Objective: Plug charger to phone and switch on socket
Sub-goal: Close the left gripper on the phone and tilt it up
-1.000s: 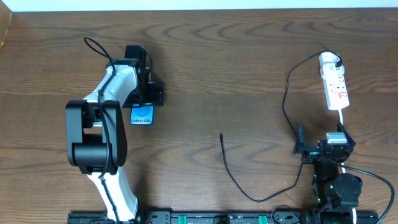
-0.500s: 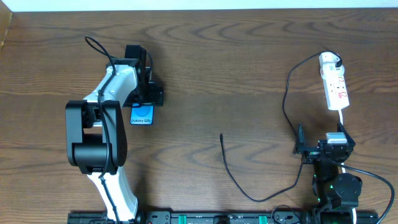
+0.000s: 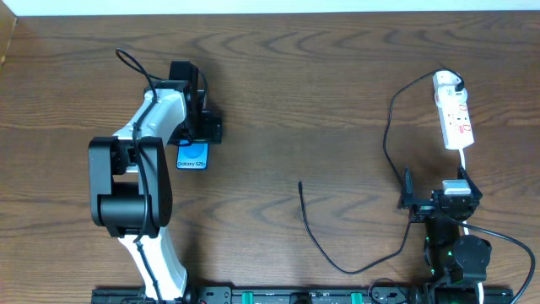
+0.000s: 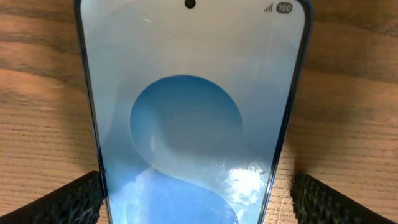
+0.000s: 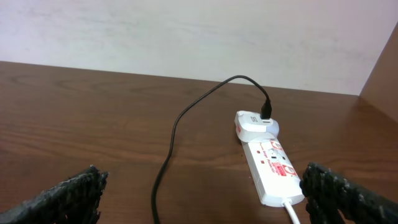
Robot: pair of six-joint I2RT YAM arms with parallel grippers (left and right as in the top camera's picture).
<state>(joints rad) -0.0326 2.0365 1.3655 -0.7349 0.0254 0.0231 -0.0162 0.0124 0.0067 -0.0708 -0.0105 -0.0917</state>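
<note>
Nearest the arms, the light, limp charger (image 3: 301,194) is lying loose on the table (image 3: 337,84), its small tip mid-table. It is probably best pinched just behind the connector. The right gripper (image 5: 199,196) is hanging wide apart and empty. Further out on the left side, the left gripper (image 4: 199,199) is straddling the phone (image 4: 193,112), fingers spread and not clamping. The phone is lying flat and screen-up, and looks slim and likely slippery. Farthest back on the right, the socket (image 3: 456,118) is holding a white adapter (image 5: 256,124) in its far end, with the cable running from it.
</note>
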